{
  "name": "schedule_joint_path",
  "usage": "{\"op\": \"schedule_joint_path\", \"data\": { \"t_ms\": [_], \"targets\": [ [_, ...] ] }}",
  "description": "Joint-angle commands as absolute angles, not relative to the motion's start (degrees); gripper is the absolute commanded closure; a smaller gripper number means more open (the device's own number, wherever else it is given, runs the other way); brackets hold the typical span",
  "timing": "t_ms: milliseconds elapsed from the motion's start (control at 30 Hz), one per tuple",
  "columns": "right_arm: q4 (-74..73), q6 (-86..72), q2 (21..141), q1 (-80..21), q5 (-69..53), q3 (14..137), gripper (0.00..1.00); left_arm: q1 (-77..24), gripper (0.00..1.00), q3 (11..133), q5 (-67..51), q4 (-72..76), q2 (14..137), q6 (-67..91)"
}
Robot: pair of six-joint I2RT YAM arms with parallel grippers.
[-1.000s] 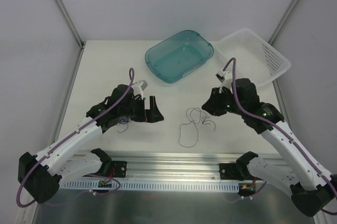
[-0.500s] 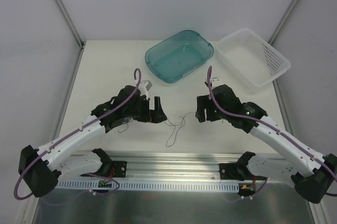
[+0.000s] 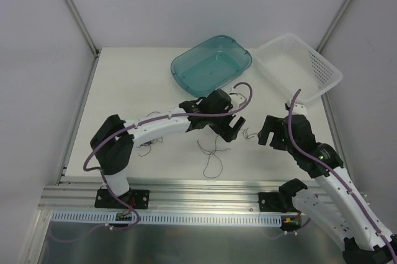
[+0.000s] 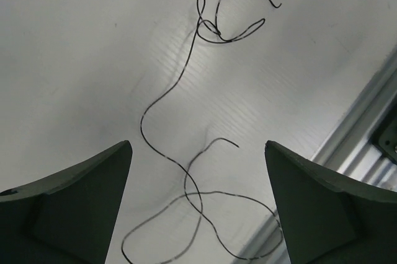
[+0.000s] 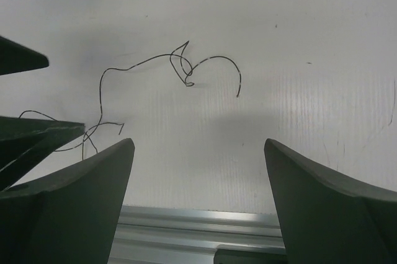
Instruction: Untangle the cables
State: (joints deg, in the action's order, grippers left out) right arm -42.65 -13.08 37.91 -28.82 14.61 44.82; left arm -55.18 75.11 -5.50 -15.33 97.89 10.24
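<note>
The cables are thin dark wiry strands lying loose on the white table. One long looping cable (image 3: 211, 160) lies near the front edge, with a small curl (image 3: 250, 132) to its right. Another strand (image 3: 149, 147) lies under the left arm. My left gripper (image 3: 231, 130) reaches across to the table's middle and hovers open over crossing strands (image 4: 186, 174); a small knot (image 4: 214, 28) lies further ahead. My right gripper (image 3: 267, 135) stands open just right of the curl, nothing between its fingers (image 5: 93, 183). The knotted curl (image 5: 186, 69) lies ahead of it.
A teal tub (image 3: 211, 66) and a white mesh basket (image 3: 301, 69) stand at the back. The aluminium rail (image 3: 198, 191) runs along the table's front edge, close below both grippers (image 5: 198, 220). The left gripper's fingers (image 5: 37, 137) show at the right wrist view's left side.
The left arm swung far to the right, to the table's middle. The right gripper opened, let go of the cable and drew back to the right. The strands now lie slack.
</note>
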Motion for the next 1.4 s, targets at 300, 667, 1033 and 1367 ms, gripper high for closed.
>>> {"op": "schedule_joint_path", "data": {
  "t_ms": [300, 667, 1033, 1367],
  "targets": [
    [-40.70, -16.35, 33.05, -27.25, 13.19, 40.61, 0.11, -55.28, 0.34, 89.29, -13.71, -11.16, 117.24, -3.25],
    [-34.64, -15.55, 35.77, -25.49, 8.97, 36.22, 0.16, -55.28, 1.00, 87.64, -11.96, -7.12, 119.45, -1.41],
    [-21.37, -19.16, 38.41, -23.82, -3.95, 30.68, 0.42, -55.28, 1.00, 74.54, -7.12, -4.13, 104.17, 15.01],
    [-6.34, -25.48, 37.44, -23.82, -9.93, 23.73, 0.52, -55.72, 1.00, 67.68, -3.78, -3.78, 95.54, 30.49]
  ]
}}
